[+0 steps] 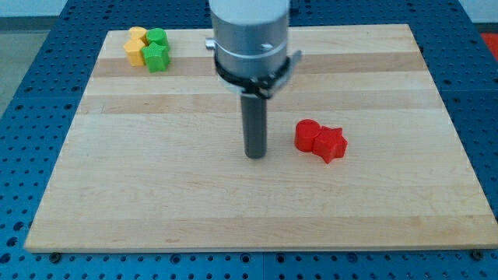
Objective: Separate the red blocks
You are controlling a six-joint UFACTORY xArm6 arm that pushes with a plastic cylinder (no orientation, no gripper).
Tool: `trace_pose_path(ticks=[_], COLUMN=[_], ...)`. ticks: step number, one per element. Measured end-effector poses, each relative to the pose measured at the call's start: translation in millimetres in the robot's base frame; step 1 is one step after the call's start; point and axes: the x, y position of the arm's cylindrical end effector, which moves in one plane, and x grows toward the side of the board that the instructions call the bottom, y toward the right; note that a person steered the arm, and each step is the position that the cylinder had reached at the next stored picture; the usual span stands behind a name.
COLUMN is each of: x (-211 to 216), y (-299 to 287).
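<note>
Two red blocks lie touching each other right of the board's middle: a rounded red block (307,134) on the left and a star-shaped red block (331,143) on the right. My tip (255,155) rests on the board a short way to the left of the rounded red block, with a gap between them. The dark rod rises from the tip to the grey arm body (249,35) at the view's top.
At the board's top left corner sits a tight cluster: two yellow blocks (136,46) on the left and two green blocks (157,48) on the right. The wooden board (233,210) lies on a blue perforated table.
</note>
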Motion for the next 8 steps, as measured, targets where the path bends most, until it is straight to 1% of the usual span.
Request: trace_pose_path(ticks=[1, 2, 5, 7, 8], x=[11.0, 11.0, -15.2, 3.8, 2.5], y=[52.5, 83.6, 86.3, 77.3, 66.8])
